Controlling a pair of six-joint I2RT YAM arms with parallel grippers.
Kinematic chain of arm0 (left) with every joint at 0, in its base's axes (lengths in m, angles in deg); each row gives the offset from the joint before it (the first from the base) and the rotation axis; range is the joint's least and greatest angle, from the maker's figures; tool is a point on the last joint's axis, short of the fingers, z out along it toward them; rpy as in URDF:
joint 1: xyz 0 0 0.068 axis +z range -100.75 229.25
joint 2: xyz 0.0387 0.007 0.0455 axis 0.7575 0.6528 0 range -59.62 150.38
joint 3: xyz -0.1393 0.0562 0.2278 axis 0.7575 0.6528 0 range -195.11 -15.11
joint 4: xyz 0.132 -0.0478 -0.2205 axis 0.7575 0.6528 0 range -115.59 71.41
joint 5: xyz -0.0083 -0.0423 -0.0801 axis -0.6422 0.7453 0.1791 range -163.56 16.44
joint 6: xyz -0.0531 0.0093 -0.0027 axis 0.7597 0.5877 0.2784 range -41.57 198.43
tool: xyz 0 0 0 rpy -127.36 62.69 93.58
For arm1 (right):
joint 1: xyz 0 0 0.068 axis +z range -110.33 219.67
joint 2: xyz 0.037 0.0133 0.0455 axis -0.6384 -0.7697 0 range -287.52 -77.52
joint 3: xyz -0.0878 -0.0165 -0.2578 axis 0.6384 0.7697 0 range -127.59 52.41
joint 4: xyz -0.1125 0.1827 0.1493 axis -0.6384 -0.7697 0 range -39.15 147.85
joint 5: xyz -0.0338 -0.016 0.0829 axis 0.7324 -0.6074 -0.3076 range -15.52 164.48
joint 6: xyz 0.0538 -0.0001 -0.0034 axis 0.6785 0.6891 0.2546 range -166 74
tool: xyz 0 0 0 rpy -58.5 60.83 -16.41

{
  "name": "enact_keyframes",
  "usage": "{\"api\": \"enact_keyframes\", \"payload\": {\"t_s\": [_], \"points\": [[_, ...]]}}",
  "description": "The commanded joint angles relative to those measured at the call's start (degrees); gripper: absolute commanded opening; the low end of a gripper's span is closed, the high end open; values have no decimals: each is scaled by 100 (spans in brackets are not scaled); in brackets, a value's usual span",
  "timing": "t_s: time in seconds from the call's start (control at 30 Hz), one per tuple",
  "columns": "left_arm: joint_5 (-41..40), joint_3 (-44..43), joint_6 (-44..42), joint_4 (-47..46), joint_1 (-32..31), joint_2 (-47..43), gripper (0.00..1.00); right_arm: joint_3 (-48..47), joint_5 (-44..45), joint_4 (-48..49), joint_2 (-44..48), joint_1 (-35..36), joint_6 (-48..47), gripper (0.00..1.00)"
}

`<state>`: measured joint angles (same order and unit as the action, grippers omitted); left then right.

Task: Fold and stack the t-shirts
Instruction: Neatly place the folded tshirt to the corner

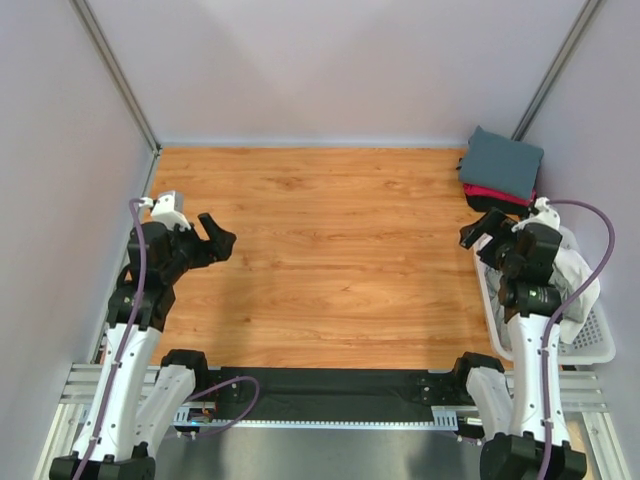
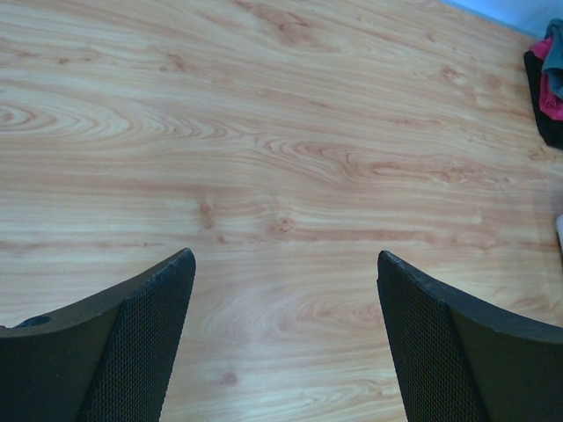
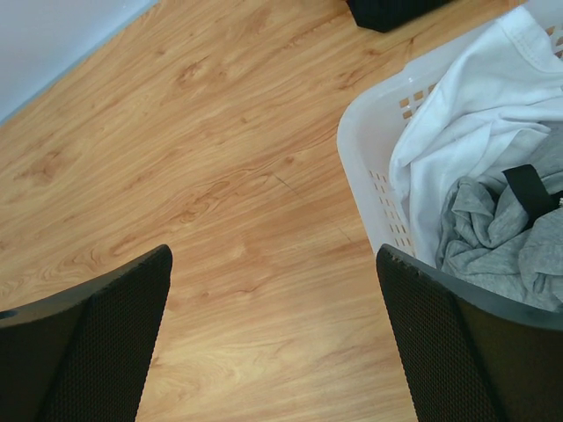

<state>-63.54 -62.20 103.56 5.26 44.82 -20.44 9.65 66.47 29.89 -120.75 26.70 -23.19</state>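
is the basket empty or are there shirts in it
Not empty: the basket holds a crumpled white shirt and a light grey shirt, both unfolded.

The top camera looks down from above the near edge over the whole table point(image 1: 330, 250). Both wrist cameras face its wood closely; top and right share the basket point(image 3: 365, 158).

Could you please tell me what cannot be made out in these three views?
Top view: the right arm covers much of the basket, so the number of shirts inside is hidden.
Right wrist view: the white shirt and grey shirt are cut off by the right edge; the black strip on the grey one is unidentifiable.
Left wrist view: the folded stack is cut off by the right edge.
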Motion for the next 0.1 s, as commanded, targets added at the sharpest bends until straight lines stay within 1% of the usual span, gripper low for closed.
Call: {"api": "enact_keyframes", "payload": {"t_s": [0.0,0.07], "points": [[-97,-19,-113,-158,-6,2,90,-276,203,107,-55,-12,-171,100],[-62,-46,-113,-176,-6,20,90,-355,386,46,-116,-12,-189,100]]}}
